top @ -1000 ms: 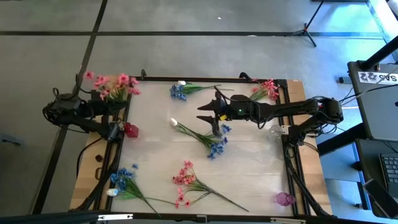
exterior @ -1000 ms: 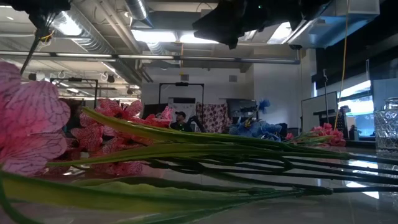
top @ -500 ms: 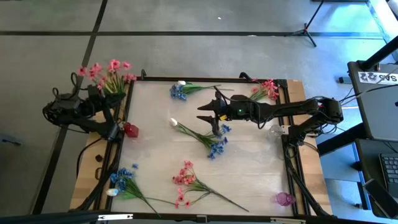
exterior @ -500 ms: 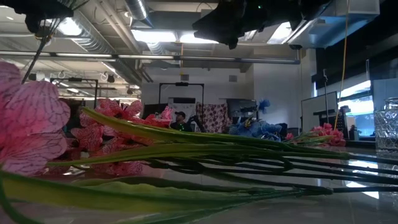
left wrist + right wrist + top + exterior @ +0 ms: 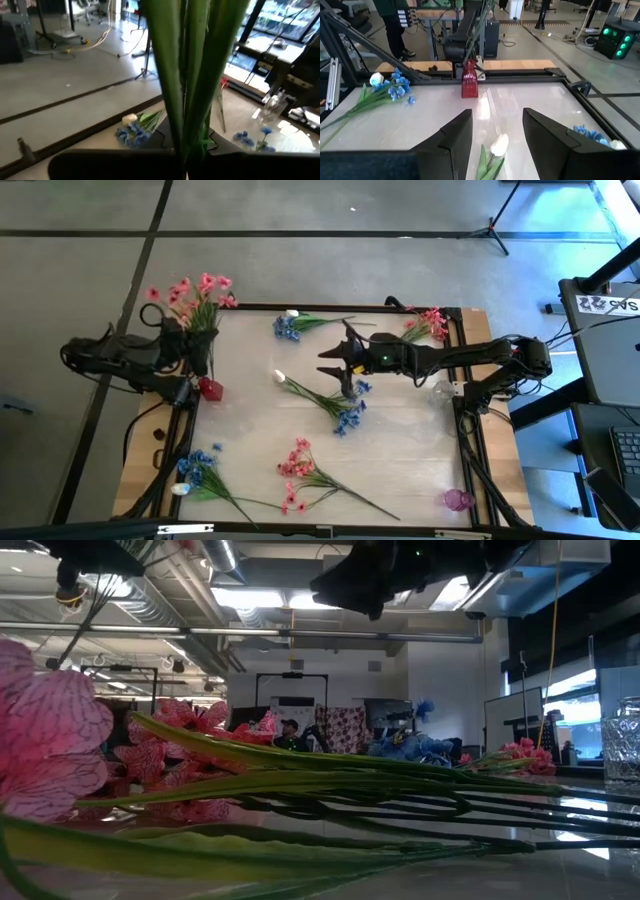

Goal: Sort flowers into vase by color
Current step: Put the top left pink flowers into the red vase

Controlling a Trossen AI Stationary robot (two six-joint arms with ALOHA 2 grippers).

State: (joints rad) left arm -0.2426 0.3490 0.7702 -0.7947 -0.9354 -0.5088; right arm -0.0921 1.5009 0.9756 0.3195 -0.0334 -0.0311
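Flowers, artificial sprigs on thin green stems with narrow leaves, lie mostly unsorted. Nearest the table's front edge are a pink-bloomed spray with long trailing stems and a blue cluster with one white bud at the left corner. A small pink glass vase stands empty at the front right corner. Mid-table lies a sprig of blue blooms with a white tulip-like bud; the right gripper hovers high over it, fingers apart and holding nothing. A clear glass vase at the right rail looks empty too. At the left rail stands a small red glass vase, and just beside it the left gripper is clenched on a bunch of pink flowers, whose blooms hang out past the table's far left corner. Farthest off lie another blue-and-white sprig and a pink one. I judge the sorting barely begun: no vase shows a flower in it, and five sprigs remain on the table.
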